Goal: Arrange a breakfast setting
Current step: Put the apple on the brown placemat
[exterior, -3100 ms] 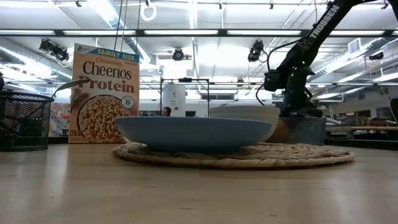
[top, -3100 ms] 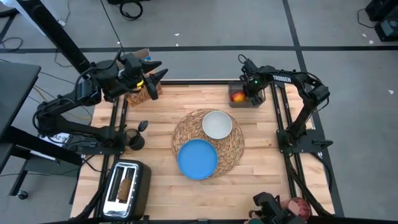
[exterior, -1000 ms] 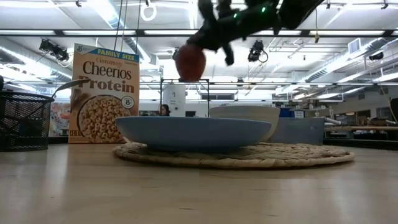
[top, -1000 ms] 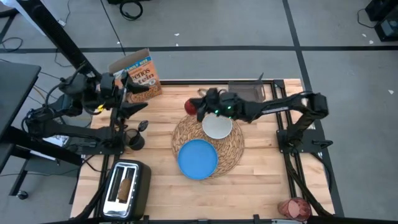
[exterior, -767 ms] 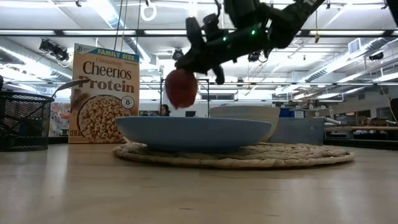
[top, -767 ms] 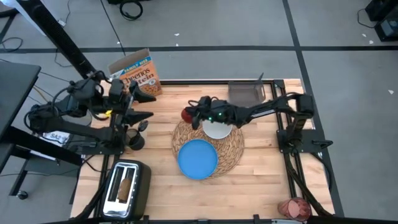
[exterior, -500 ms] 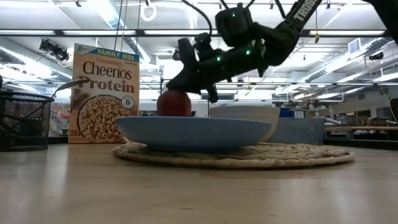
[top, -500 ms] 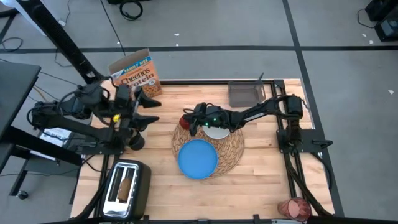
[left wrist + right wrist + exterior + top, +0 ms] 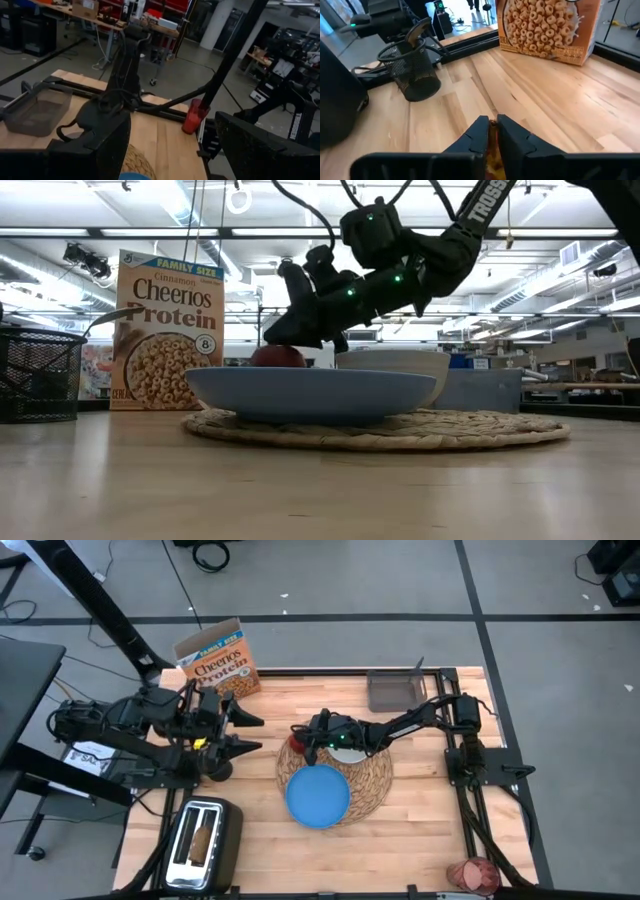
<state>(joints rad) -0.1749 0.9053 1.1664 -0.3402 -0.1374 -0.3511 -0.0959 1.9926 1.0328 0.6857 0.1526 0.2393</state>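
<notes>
Apple (image 9: 278, 356) pinched by right gripper (image 9: 303, 739), held low at far-left edge of placemat (image 9: 372, 778), beside bowl (image 9: 395, 362); contact with mat hidden behind plate (image 9: 319, 794). Left gripper (image 9: 248, 732) fingers spread, held over table's left side near mesh cup (image 9: 414, 75). Cereal box (image 9: 217, 662) seen at far-left corner.

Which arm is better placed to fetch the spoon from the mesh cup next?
Left. The left gripper hangs open right beside the mesh cup holding the spoon, while the right gripper is shut on the apple at the placemat's far edge.
</notes>
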